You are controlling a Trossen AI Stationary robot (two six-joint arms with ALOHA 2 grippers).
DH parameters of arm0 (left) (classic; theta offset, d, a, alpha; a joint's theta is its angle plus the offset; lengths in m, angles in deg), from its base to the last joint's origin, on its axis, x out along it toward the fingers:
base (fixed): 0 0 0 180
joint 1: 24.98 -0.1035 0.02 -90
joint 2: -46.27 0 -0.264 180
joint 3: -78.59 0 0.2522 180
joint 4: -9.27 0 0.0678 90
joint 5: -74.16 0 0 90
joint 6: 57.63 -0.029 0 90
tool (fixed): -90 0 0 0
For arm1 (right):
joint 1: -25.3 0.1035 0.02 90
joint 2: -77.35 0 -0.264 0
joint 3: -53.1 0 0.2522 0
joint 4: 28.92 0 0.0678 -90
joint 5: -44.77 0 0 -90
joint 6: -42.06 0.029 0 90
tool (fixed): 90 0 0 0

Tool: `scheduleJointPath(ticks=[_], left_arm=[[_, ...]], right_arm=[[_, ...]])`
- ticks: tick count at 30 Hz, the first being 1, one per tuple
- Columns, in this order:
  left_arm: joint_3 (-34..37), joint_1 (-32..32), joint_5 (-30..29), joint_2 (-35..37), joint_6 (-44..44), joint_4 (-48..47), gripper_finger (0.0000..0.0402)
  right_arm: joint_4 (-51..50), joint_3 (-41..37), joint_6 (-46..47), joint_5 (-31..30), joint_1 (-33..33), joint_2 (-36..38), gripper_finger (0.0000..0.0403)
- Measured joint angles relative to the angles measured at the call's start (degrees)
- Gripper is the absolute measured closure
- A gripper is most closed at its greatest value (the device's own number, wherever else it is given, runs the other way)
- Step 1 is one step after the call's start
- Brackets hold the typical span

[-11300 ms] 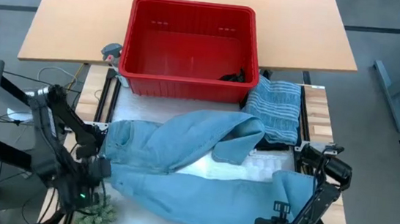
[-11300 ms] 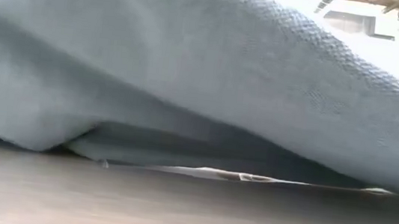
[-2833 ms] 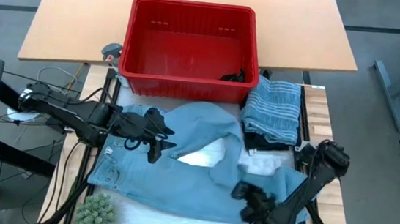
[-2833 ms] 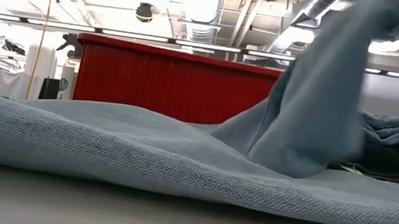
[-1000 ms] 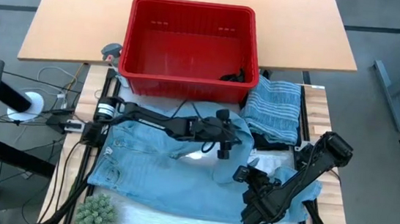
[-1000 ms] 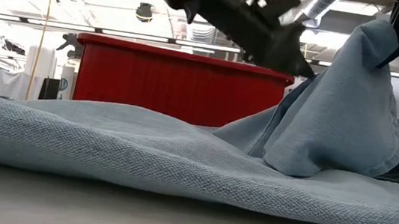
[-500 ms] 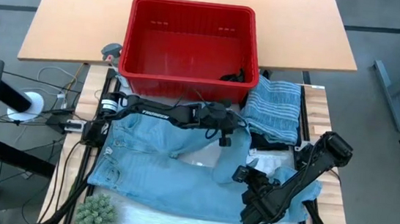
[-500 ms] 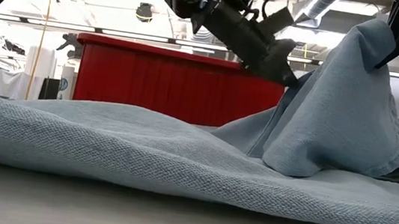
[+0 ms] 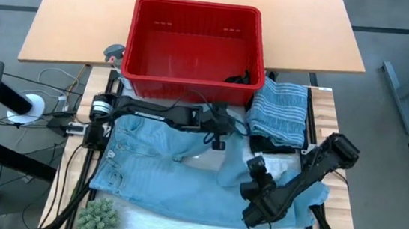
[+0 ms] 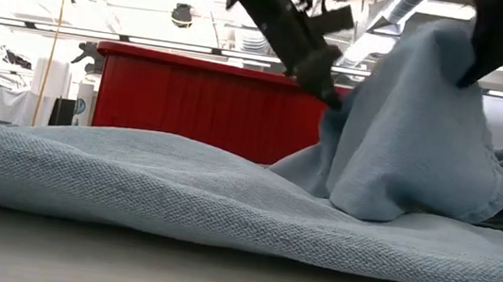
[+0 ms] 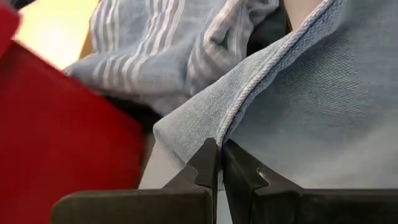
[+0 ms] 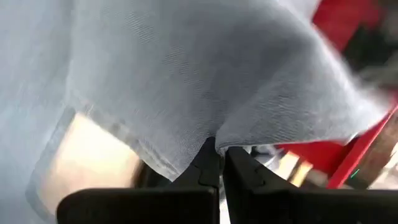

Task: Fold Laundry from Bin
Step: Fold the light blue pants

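Desk (image 9: pixel 70 26): the pale wooden desk is carrying the red rectangular plastic bin (image 9: pixel 190 90), which is sitting at the far middle.
Bin: it is looking nearly emptied; only a small dark scrap of cloth (image 9: pixel 239 78) is showing in its near right corner, so at least one piece probably remains to be taken out.
Light blue denim garment (image 9: pixel 161 174): it is lying spread but rumpled just in front of the bin, not yet folded; this is the piece in hand.
Grey-blue striped cloth (image 9: pixel 280 110): it is resting folded beside the bin's right corner on top of a dark folded piece (image 9: pixel 275 145), so two items appear finished.
Right claw (image 9: pixel 257 167): it is pinching a raised fold of the denim, in front of the bin, jaws together on the cloth.
Left claw (image 11: pixel 219 163): it is clamping together on the denim's stitched edge close to the bin's front wall.
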Motion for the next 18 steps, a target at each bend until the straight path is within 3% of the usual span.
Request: scheduleJointPath(ticks=[12, 15, 18], left_arm=[[0.1, 0.6, -1.7, 15.5, 6.0, -22.2, 0.0401], [0.1, 0.6, -1.7, 18.5, 8.8, -25.4, 0.0401], [0.0, 0.6, -0.4, 19.4, 10.7, -28.7, 0.0401]], right_arm=[[-0.1, 0.0, 36.5, 3.8, -12.6, 0.0, 0.0374], [-0.2, 0.9, 41.8, 4.9, -17.4, 0.0, 0.0374], [-0.1, 3.5, 41.1, 3.7, -22.6, 0.1, 0.0374]])
